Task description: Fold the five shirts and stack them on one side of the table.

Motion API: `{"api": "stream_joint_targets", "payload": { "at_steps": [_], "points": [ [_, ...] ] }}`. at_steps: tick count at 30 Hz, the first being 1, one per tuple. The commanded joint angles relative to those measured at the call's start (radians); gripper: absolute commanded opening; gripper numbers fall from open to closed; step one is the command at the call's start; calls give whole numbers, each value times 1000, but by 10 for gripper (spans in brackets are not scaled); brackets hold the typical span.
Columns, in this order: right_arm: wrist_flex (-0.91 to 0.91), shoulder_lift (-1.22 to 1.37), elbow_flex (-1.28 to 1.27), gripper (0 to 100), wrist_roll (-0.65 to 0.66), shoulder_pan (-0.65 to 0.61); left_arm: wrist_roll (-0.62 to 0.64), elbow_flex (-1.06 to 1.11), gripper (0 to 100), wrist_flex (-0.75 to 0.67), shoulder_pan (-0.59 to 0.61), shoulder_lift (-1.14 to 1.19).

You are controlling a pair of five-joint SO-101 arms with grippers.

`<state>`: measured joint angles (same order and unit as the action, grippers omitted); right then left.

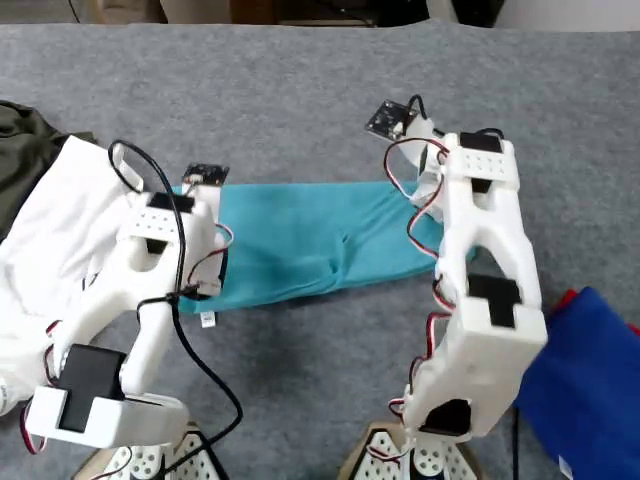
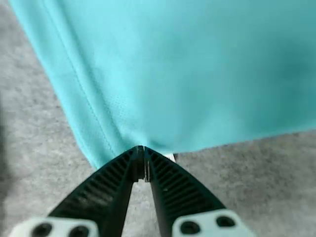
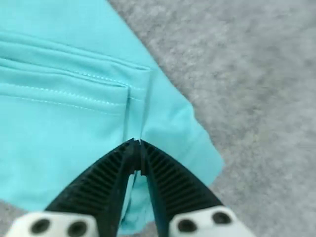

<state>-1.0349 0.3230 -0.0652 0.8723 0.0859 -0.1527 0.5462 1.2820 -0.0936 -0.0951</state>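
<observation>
A teal shirt [image 1: 310, 240] lies as a long folded band across the middle of the grey table, between the two white arms. My left gripper [image 2: 140, 163] is shut on the teal shirt's [image 2: 187, 74] near edge, beside a small white label. My right gripper [image 3: 137, 148] is shut on the teal shirt [image 3: 64, 118] at a stitched hem near its right end. In the high view the left gripper [image 1: 205, 285] sits at the band's left end and the right gripper [image 1: 425, 215] at its right end.
A white shirt [image 1: 50, 250] lies crumpled at the left edge with a dark olive garment [image 1: 20, 140] behind it. A blue shirt [image 1: 590, 370] with a bit of red lies at the front right. Bare grey cloth [image 1: 300, 80] covers the far table.
</observation>
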Motion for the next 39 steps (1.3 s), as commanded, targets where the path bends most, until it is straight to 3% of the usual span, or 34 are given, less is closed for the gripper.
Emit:
{"api": "stream_joint_targets", "payload": {
  "at_steps": [1, 5, 8, 13, 18, 24, 39],
  "points": [
    [46, -133, -35, 7, 5, 24, -31, -143, 20, 110, -3, -12],
    [69, -156, -47, 7, 5, 48, -31, -261, 20, 201, 6, -12],
    [97, -156, -42, 7, 0, 74, -26, -325, 20, 180, 97, 1],
    [276, -150, -56, 8, -196, 137, -21, -336, 20, 51, 227, 81],
    [356, -105, -64, 9, -295, 159, 29, -344, 29, -3, 215, 188],
    [359, -94, -65, 7, -292, 159, 196, -450, 252, 63, 219, 234],
    [359, -90, -65, 7, -290, 159, -44, -479, 215, 52, 311, 364]
  ]
}}
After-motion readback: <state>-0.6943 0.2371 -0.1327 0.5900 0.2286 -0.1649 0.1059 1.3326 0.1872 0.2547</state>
